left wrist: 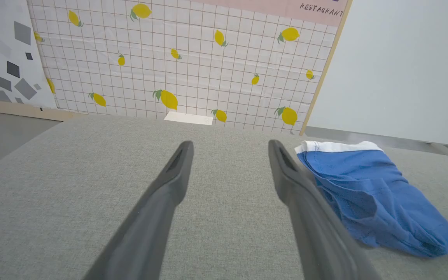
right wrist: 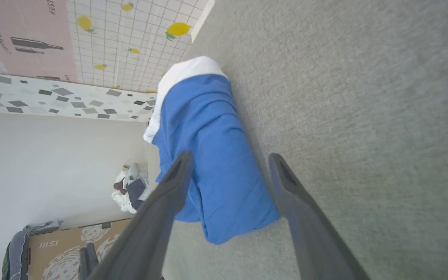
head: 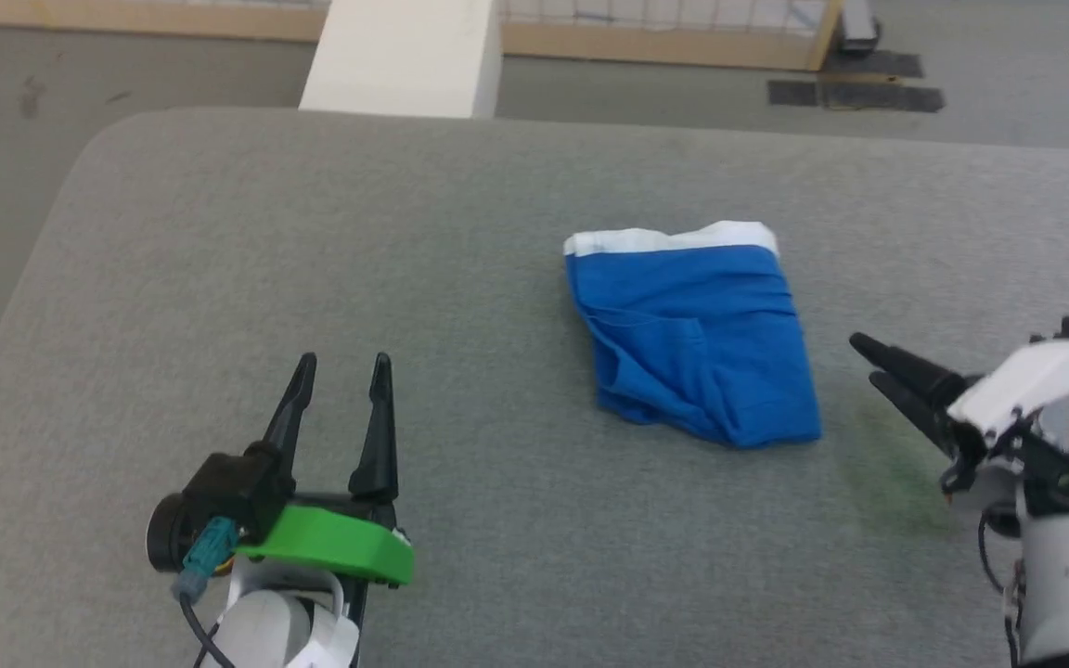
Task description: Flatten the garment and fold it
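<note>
The garment point(head: 694, 339) is a pair of bright blue shorts with a white waistband, lying folded into a compact rectangle on the grey table, waistband at the far edge. It also lies at the right of the left wrist view point(left wrist: 371, 190) and runs between the fingers in the right wrist view point(right wrist: 208, 147). My left gripper point(head: 340, 362) rests open at the lower left, well clear of the garment, with nothing between its fingers point(left wrist: 177, 171). My right gripper point(head: 869, 360) is open at the right, tips pointing at the garment's right edge, a short gap away.
The grey cloth-covered table point(head: 312, 278) has rounded far corners and open room left of the garment. A white post point(head: 405, 56) stands behind its far edge. A tiled lemon-print wall point(left wrist: 193, 58) is beyond. A cardboard box point(right wrist: 68, 249) and a clothes pile point(right wrist: 130, 188) sit off the table.
</note>
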### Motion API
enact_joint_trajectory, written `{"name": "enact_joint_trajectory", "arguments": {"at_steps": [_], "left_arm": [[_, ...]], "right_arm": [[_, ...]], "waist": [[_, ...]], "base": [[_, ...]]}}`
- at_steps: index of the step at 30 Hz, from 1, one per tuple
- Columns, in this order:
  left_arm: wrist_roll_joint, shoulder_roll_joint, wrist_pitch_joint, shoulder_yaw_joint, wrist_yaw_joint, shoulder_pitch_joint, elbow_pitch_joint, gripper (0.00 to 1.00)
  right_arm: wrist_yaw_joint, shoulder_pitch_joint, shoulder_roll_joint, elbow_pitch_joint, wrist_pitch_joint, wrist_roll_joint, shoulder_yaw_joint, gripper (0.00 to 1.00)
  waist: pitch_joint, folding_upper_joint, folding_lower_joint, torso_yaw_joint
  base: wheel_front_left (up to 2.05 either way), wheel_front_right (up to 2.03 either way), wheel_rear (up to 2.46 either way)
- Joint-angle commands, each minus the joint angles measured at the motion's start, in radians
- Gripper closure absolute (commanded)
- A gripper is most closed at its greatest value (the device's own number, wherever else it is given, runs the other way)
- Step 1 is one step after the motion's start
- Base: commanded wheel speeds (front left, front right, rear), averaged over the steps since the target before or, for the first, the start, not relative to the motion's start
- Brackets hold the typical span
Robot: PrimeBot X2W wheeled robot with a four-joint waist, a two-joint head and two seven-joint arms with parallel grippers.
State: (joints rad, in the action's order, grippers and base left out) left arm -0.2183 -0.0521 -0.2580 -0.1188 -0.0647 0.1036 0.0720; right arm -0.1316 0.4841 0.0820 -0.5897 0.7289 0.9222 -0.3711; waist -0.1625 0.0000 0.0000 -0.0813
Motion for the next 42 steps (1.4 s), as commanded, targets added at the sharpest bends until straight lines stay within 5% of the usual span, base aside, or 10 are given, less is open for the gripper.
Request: {"name": "enact_joint_trajectory", "arguments": {"at_steps": [1,9,17,18,21,22,29,35,42], "left_arm": [[0.0,0.002,-0.004,-0.004,-0.001,0.022,-0.006,0.0],[-0.008,0.002,-0.004,-0.019,0.006,0.054,-0.017,0.0],[-0.018,0.002,-0.004,-0.026,0.015,0.056,-0.021,0.0],[-0.018,0.002,-0.004,-0.027,0.017,0.056,-0.021,0.0],[-0.021,0.002,-0.004,-0.028,0.021,0.056,-0.022,0.0],[-0.021,0.002,-0.004,-0.027,0.022,0.056,-0.023,0.0],[-0.012,0.002,-0.004,-0.013,0.022,0.052,-0.027,0.0],[0.014,0.002,-0.004,0.02,0.009,0.05,-0.033,0.0],[0.049,0.002,-0.004,0.034,-0.014,0.068,-0.037,0.0]], "right_arm": [[0.001,0.041,0.006,-0.028,0.03,-0.017,-0.018,0.0],[0.001,0.195,0.023,-0.179,0.179,-0.211,-0.119,0.0],[0.001,0.245,-0.01,-0.168,0.3,-0.338,-0.137,0.0],[0.001,0.244,-0.014,-0.158,0.311,-0.348,-0.137,0.14],[0.001,0.241,-0.023,-0.125,0.336,-0.368,-0.129,0.88],[0.001,0.238,-0.025,-0.109,0.34,-0.379,-0.124,1.0],[0.001,0.224,-0.03,0.013,0.378,-0.402,-0.028,1.0],[0.001,0.198,-0.001,0.176,0.387,-0.508,0.285,1.0],[0.001,0.213,0.088,0.257,0.351,-0.587,0.485,1.0]], "waist": [[-0.044,0.0,0.0,-0.048],[-0.094,0.0,0.0,-0.13],[-0.106,0.0,0.0,-0.165],[-0.106,0.0,0.0,-0.166],[-0.105,0.0,0.0,-0.165],[-0.104,0.0,0.0,-0.162],[-0.099,0.0,0.0,-0.097],[-0.107,0.0,0.0,0.027],[-0.123,0.0,0.0,0.182]], "base": [[0.0,0.0,0.0],[0.0,0.0,0.0],[0.0,0.0,0.0],[0.0,0.0,0.0],[0.0,0.0,0.0],[0.0,0.0,0.0],[0.0,0.0,0.0],[0.0,0.0,0.0],[0.0,0.0,0.0]]}}
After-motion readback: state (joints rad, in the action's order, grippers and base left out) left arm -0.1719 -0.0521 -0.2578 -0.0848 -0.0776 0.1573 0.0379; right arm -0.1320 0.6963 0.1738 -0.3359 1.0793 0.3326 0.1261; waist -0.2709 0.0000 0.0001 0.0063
